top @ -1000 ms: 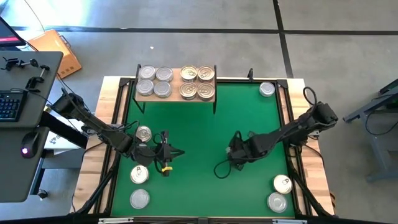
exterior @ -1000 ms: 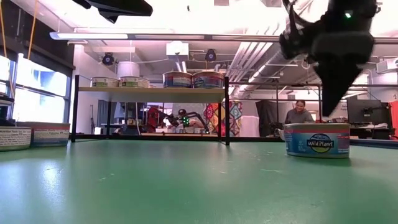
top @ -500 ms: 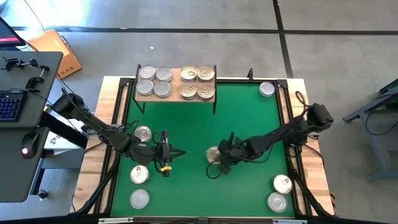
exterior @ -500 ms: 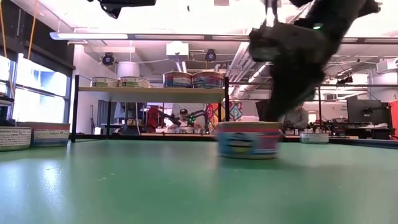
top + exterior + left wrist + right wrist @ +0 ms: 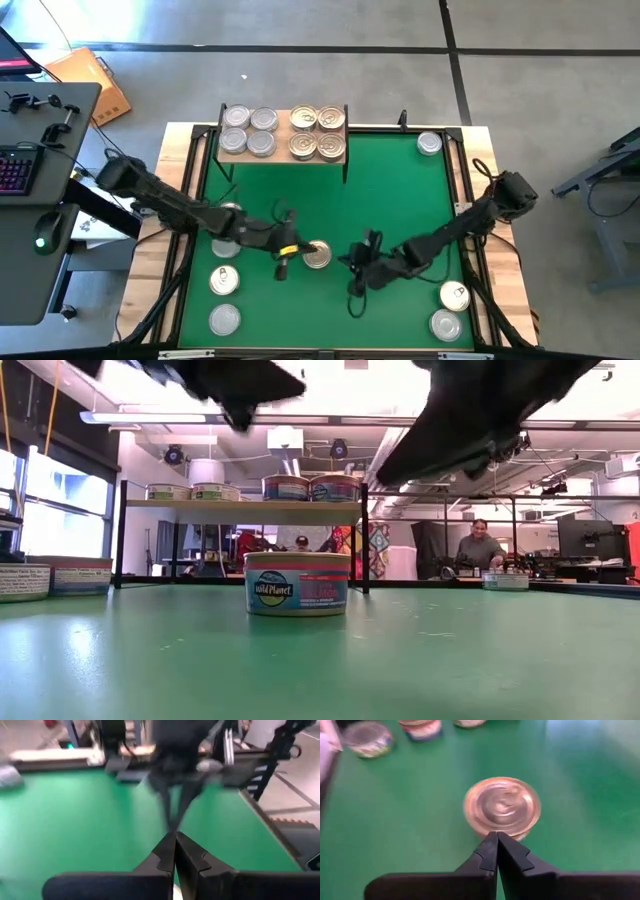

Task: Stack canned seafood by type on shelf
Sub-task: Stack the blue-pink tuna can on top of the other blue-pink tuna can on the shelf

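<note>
A gold-lidded can of seafood [image 5: 317, 256] stands upright on its base in the middle of the green mat [image 5: 400, 200], and it also shows in the low view [image 5: 297, 582]. My right gripper [image 5: 496, 835] is shut just right of it [image 5: 347, 263], pointing at its near rim. My left gripper [image 5: 175, 836] is shut just left of it [image 5: 292, 250]. In the low view both grippers hang above the can, apart from it. The shelf [image 5: 283, 157] at the far edge bears silver-lidded cans [image 5: 248, 130] on its left and gold-lidded cans [image 5: 317, 132] on its right.
Loose cans stand on the mat: near left [image 5: 224, 281] [image 5: 225, 320], one partly under my left arm [image 5: 229, 214], near right [image 5: 455, 295] [image 5: 446, 325], and far right [image 5: 429, 143]. A desk with a keyboard [image 5: 15, 170] lies beyond the table's left edge. A person sits far off [image 5: 480, 548].
My right gripper, shut, has swung toward the table's left and near side and risen slightly. It pushed the gold-lidded can, which slid upright along the mat from the right to the middle. My left gripper, shut, has moved right toward the can.
</note>
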Controlling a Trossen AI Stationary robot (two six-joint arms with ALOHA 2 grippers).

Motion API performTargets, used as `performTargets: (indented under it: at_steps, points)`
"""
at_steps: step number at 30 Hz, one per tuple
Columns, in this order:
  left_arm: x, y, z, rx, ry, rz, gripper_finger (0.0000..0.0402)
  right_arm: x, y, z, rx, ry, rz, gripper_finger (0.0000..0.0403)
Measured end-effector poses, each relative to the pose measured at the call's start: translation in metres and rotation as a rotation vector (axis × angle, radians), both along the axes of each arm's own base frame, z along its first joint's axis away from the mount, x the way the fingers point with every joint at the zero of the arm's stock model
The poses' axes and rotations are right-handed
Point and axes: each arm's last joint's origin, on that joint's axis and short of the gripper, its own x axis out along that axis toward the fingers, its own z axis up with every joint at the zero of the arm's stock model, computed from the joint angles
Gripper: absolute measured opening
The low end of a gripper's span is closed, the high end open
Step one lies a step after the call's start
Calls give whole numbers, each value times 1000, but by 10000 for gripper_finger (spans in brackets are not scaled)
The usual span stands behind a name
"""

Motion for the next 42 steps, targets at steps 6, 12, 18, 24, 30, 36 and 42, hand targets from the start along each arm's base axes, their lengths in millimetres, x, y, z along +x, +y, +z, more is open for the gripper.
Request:
performTargets:
  at_steps: [6,12,18,24,30,36,42]
  points:
    - [17,18,-39,-39,182,-45,0,-11,22,-7,14,-52,-64,0]
    - [18,31,-63,-10,321,32,0,-4,24,-18,18,-60,-71,0]
    - [17,36,-67,32,362,63,0,8,19,-30,-33,-43,-15,22]
    - [16,36,-68,52,364,52,0,15,11,-30,-150,-25,71,119]
    - [13,37,-75,54,362,56,0,20,3,-31,-243,2,107,218]
    - [6,39,-87,26,332,78,0,23,5,-40,-356,33,226,261]
    - [2,40,-93,23,334,81,0,24,5,-45,-445,64,286,264]
